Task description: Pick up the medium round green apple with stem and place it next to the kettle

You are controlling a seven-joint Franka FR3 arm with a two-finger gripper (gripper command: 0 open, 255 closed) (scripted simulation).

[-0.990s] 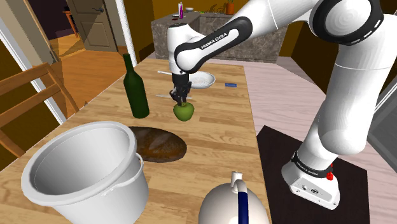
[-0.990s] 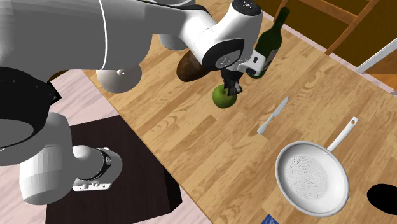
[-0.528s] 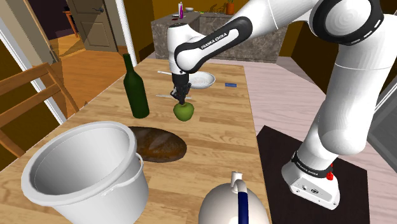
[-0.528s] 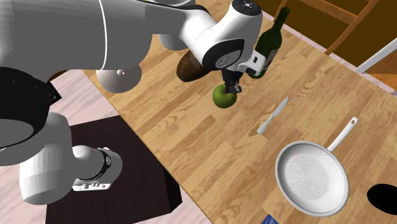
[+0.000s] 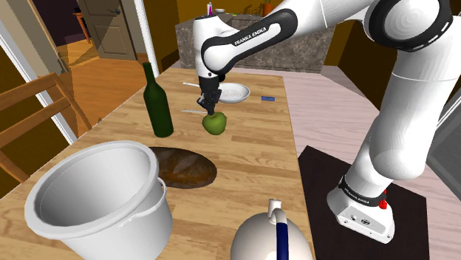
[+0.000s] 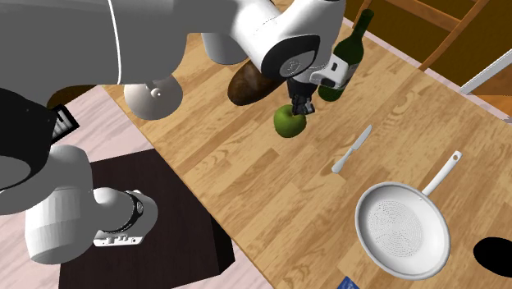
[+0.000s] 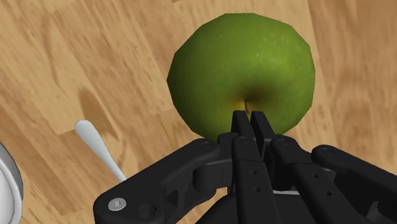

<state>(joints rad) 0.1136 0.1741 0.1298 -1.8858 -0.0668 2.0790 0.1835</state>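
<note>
The apple [image 7: 242, 70] is mottled green, faintly speckled; the tool [image 7: 249, 116] at its stem, black; the worktop [image 5: 251, 170], pale plank-grained wood; the wine bottle [image 5: 157, 103] near the apple, dark green.

We show a white arm [image 5: 414, 89] built of rounded, glossy links, with dark grey joints [image 5: 377, 15] between them. A black band [image 5: 255, 35] on the forearm carries the white lettering FRANKA EMIKA. We note a similar black collar [image 5: 360, 193] with small white lettering above the white foot [image 5: 362, 216], beside a small red button [image 5: 383, 204]. The pincer [image 7: 249, 116] is all black: two slim fingers [image 7: 240, 127] on angular links set with round screw heads [image 7: 114, 203].
</note>
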